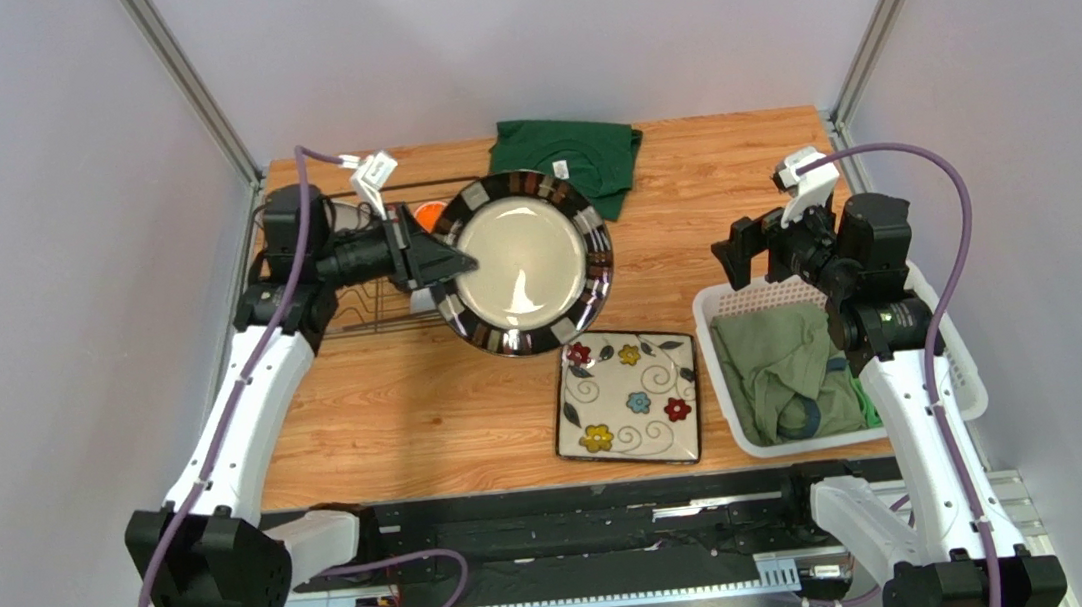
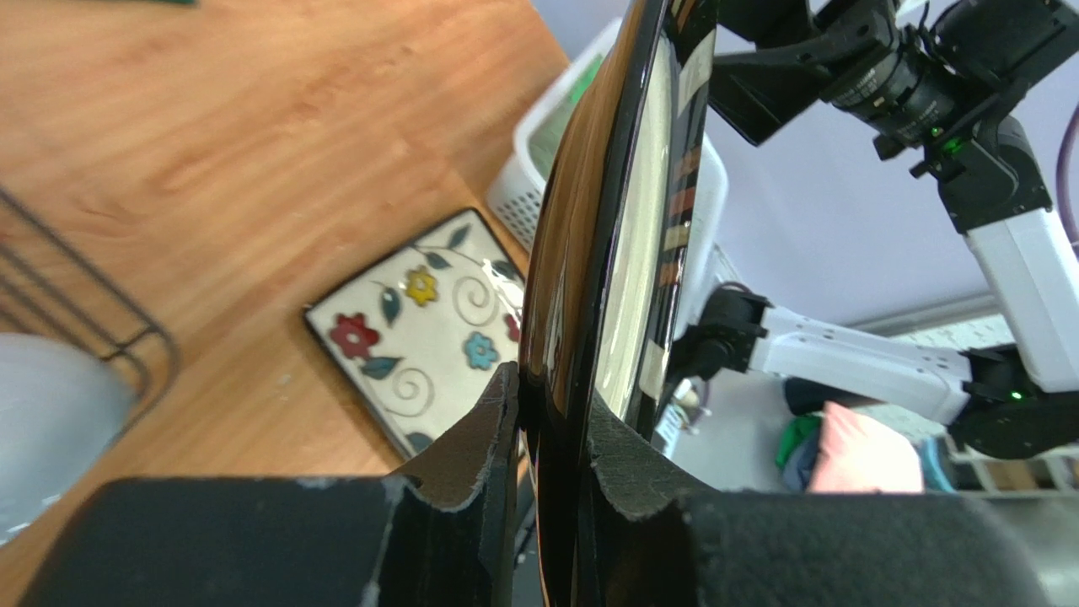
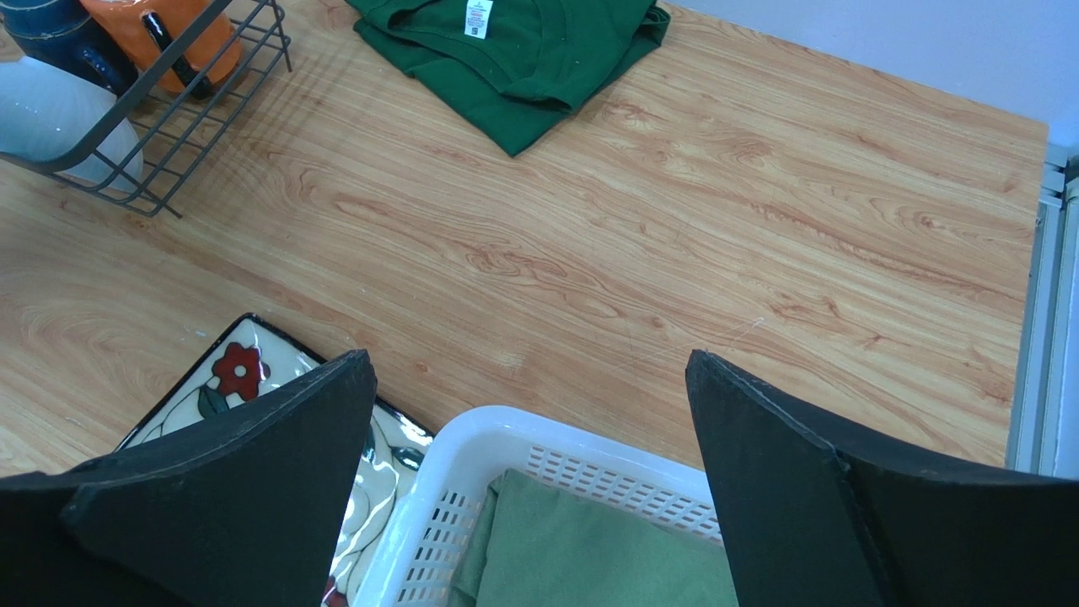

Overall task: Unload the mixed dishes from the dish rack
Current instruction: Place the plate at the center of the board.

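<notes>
Round dark-rimmed plate hangs in the left end effector, whose two pads are clamped on one point of the rim, one on the glossy face and one on the back. It is just right of the dish rack, which stands at the tabletop's left edge toward the far-left corner. The plate appears raised off the wood, its white centre tilted up toward the overhead camera.

It looks like glazed ceramic: stiff, slick, breakable and fairly heavy for a single-edge hold. Most of its weight hangs out beyond the pads, so a firm bite and a slow, low set-down seem wise.

Square cream plate with coloured flowers lies flat near the middle of the near edge, already out of the rack. Inside the wire rack sit the orange mug, the dark blue mug and the small white bowl. Each is hard and smooth, and probably best taken by the rim.

Right end effector hovers empty with fingers spread wide over the white laundry basket, which sits at the right edge by the near-right corner and holds pale green cloth. A dark green shirt lies at the far edge.
</notes>
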